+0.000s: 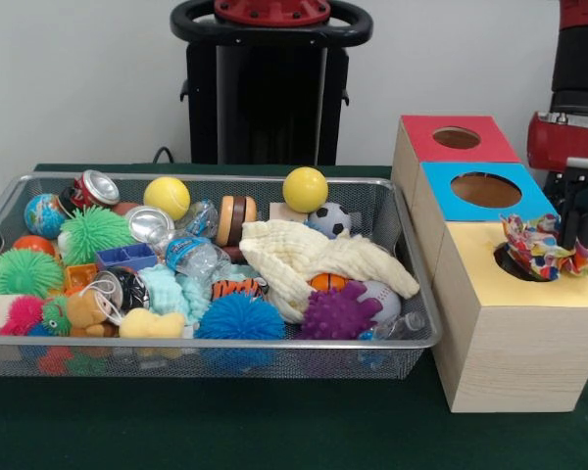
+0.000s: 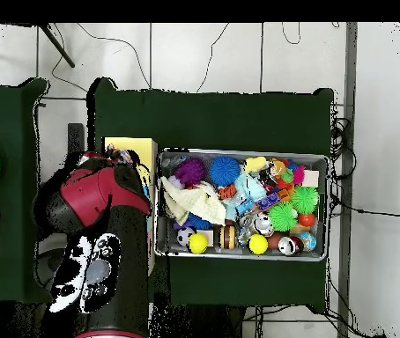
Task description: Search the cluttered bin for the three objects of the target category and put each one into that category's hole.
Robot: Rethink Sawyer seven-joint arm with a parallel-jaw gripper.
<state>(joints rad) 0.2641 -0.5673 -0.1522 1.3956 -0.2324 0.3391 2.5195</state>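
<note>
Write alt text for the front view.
A wire mesh bin on a green table holds balls, spiky toys, cans and a cream cloth. Beside it stand three wooden boxes with red, blue and yellow holed tops; a crumpled colourful wrapper sits at the yellow box's hole.

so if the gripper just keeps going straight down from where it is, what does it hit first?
Probably the crumpled colourful wrapper sitting in the yellow box hole. The gripper hangs over that end, but its depth and fingers are hard to read.
</note>
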